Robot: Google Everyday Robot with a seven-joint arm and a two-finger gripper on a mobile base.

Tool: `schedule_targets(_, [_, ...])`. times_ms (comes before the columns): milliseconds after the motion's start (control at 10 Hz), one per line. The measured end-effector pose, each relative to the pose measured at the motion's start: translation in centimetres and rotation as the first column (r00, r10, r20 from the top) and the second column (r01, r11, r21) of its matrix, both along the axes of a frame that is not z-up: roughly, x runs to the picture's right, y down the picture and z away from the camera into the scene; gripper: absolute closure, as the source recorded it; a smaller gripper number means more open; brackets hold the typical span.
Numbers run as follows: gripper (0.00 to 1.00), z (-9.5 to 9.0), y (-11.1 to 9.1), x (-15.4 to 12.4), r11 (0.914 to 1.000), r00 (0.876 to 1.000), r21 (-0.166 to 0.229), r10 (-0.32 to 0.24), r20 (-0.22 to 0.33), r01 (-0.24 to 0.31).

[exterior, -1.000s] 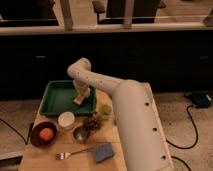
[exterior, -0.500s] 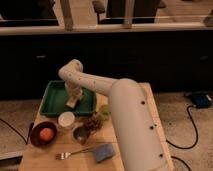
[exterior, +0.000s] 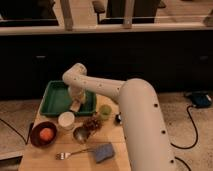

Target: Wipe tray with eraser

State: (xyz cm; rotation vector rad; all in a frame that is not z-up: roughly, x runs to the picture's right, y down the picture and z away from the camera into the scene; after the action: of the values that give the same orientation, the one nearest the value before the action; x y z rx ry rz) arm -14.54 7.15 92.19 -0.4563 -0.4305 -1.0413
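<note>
The white arm [exterior: 142,117] is the biggest thing in view. It rises from the near right of the tray, bends at an elbow above the tray's far rim and drops down into it. The wooden table [exterior: 45,161] carries the tray on its far left part. The tray [exterior: 55,97] itself is green, shallow and rimmed.

Near-left of the tray sits a dark round bowl [exterior: 36,140] with something orange [exterior: 46,133] in it. Well to the near side of the tray lies a blue-grey pad [exterior: 103,152]. A white cup [exterior: 66,120] stands just outside the tray's near rim, and a green cup [exterior: 105,111] stands off its near right corner.

The gripper [exterior: 76,101] is inside the tray, low over its floor close to the near rim. The claw is pinched. The eraser [exterior: 75,107], a small tan block, shows right at the gripper's tip, inside the tray by the near rim.
</note>
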Motion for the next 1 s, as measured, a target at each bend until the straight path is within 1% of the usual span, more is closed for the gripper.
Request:
schedule_targets(100, [1.00,0.6,-0.3,1.6,0.9997,0.999,-0.002,0.023,-0.027,-0.023])
schedule_targets(200, [1.00,1.2,-0.8,2.3,0.9990,0.998,-0.003,0.045,-0.046,-0.045])
schedule_targets(400, [1.00,2.6,-2.2,2.6,0.9978,0.995,0.005,0.067,-0.080,-0.066])
schedule_targets(500, [1.00,3.1,-3.2,2.2,0.9971,0.993,0.013,0.076,-0.091,-0.075])
schedule_targets(600, [1.00,3.4,-3.9,1.2,0.9970,0.993,0.021,0.077,-0.094,-0.075])
schedule_targets(700, [1.00,3.4,-4.3,0.0,0.9973,0.994,0.022,0.072,-0.086,-0.070])
schedule_targets(800, [1.00,3.2,-4.6,-1.7,0.9980,0.996,0.026,0.059,-0.071,-0.057])
schedule_targets(900, [1.00,3.0,-4.5,-2.6,0.9988,0.997,0.025,0.044,-0.061,-0.043])
schedule_targets(1000, [1.00,2.5,-4.0,-4.0,0.9997,0.999,0.023,0.013,-0.037,-0.012])
